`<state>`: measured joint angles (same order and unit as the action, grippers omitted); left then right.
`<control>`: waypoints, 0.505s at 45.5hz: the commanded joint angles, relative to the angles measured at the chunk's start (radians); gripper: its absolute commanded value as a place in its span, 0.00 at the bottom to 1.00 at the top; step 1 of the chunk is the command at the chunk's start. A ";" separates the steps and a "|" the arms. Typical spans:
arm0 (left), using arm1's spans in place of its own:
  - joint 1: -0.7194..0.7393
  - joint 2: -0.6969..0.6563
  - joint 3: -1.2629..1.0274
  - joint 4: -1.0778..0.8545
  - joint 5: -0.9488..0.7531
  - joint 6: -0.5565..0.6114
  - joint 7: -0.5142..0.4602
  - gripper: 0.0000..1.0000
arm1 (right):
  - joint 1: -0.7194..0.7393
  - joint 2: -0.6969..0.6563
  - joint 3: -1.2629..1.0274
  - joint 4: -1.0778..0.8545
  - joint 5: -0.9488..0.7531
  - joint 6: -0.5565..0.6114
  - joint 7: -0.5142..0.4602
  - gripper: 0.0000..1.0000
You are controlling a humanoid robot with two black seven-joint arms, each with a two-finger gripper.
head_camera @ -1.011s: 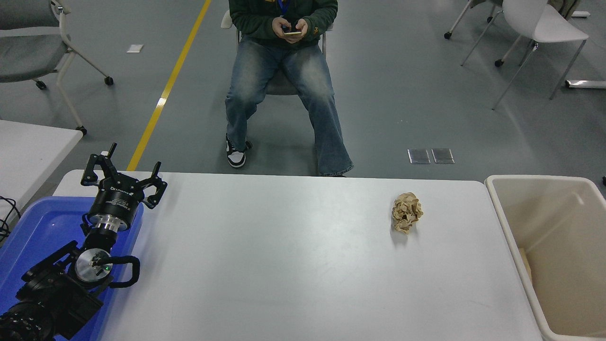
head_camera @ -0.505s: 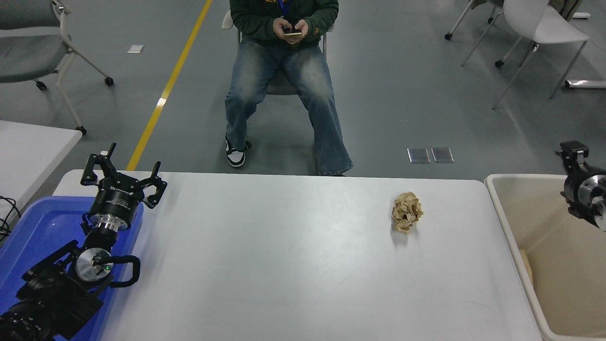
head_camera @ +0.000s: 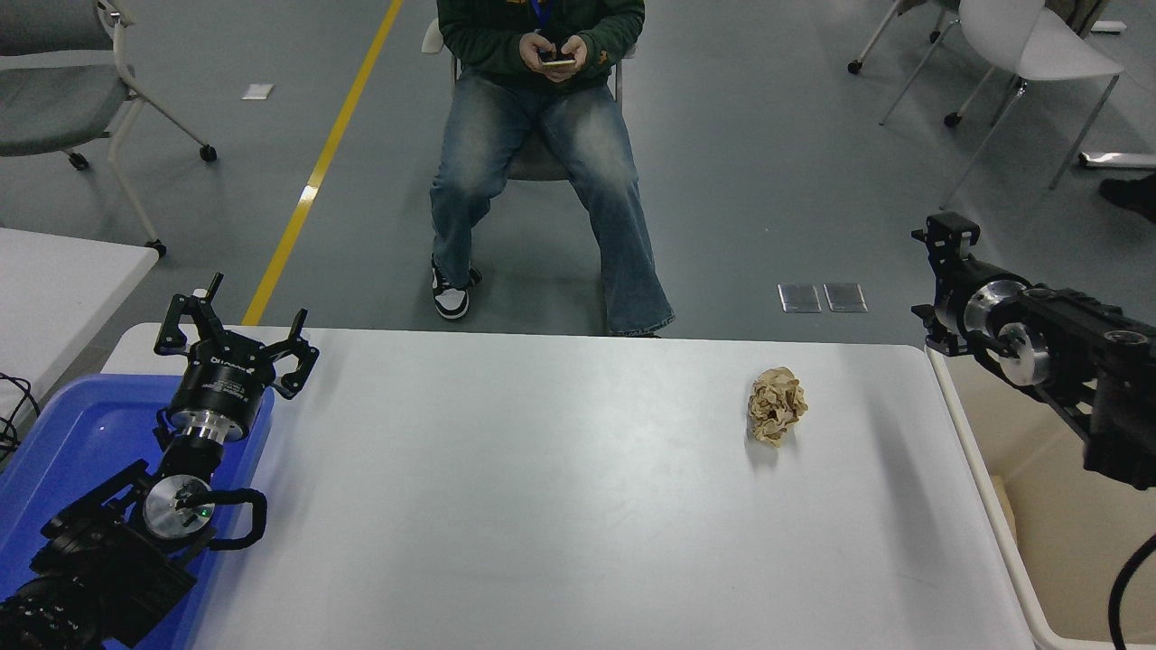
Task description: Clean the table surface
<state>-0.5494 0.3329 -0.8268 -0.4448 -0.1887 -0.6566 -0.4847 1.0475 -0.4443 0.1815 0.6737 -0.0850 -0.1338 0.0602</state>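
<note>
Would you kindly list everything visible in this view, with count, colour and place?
table surface: one, white-grey, centre
crumpled paper ball: one, tan, on the table, right of centre
tray: one, blue, table's left end
bin: one, beige, past the table's right edge
smaller table: one, white, far left
chairs: grey upper left, white upper right
person: one, seated at the far side, holding a phone
left gripper: black, open, parked over the tray's far corner
right gripper: black, at the right, above the bin's far corner
</note>
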 commanded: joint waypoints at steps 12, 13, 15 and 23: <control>-0.001 0.000 0.000 0.000 0.000 0.000 0.000 1.00 | -0.049 -0.054 0.036 0.332 -0.153 -0.004 0.285 0.99; 0.000 0.000 0.000 0.000 0.000 0.000 0.000 1.00 | -0.052 -0.054 0.038 0.337 -0.153 -0.004 0.289 0.99; 0.000 0.000 0.000 0.000 0.000 -0.002 0.000 1.00 | -0.060 -0.051 0.038 0.340 -0.153 -0.007 0.296 0.99; 0.000 0.000 0.000 0.000 0.000 0.000 0.000 1.00 | -0.139 0.001 0.110 0.346 -0.122 -0.010 0.332 0.99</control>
<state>-0.5493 0.3329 -0.8268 -0.4449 -0.1889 -0.6566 -0.4848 0.9888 -0.4783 0.2252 0.9655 -0.2010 -0.1379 0.3137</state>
